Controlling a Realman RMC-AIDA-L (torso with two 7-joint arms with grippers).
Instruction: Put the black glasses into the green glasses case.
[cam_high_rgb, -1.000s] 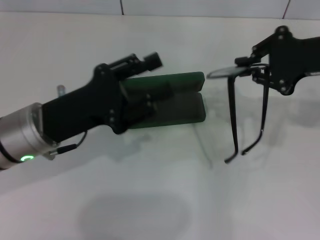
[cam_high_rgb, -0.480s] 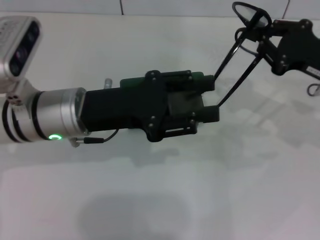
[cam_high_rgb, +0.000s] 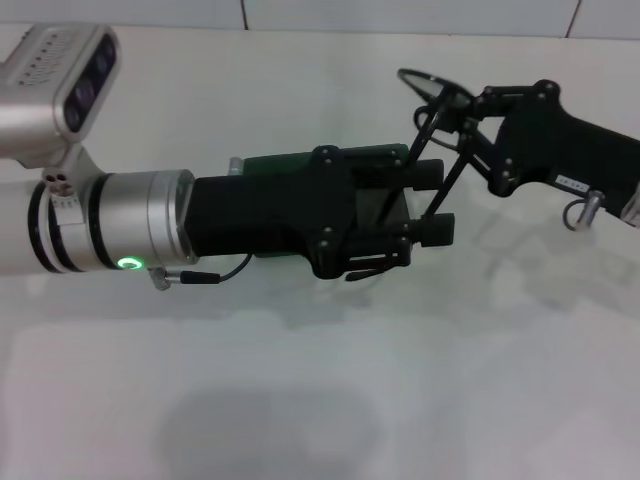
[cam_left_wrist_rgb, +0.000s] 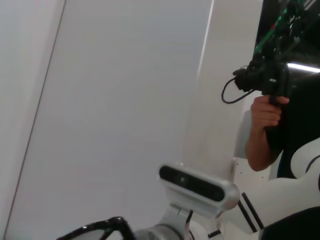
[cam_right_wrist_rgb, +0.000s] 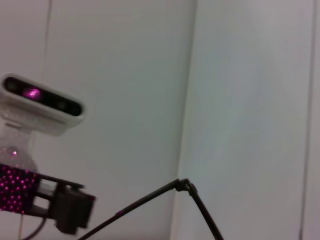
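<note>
The green glasses case lies on the white table, mostly hidden under my left gripper. Its far edge and part of its right end show. The left gripper's two fingers are spread apart at the case's right end. My right gripper comes in from the right and is shut on the black glasses at the front frame. It holds them above the case's right end, lenses up and away. The temple arms slant down to between the left fingers. A temple arm also shows in the right wrist view, and a lens rim in the left wrist view.
The white table stretches toward me. A tiled wall edge runs along the back. The left wrist view shows a person holding a device off to the side.
My right gripper has carried the glasses left toward the case. My left arm has slid a little further right over the case.
</note>
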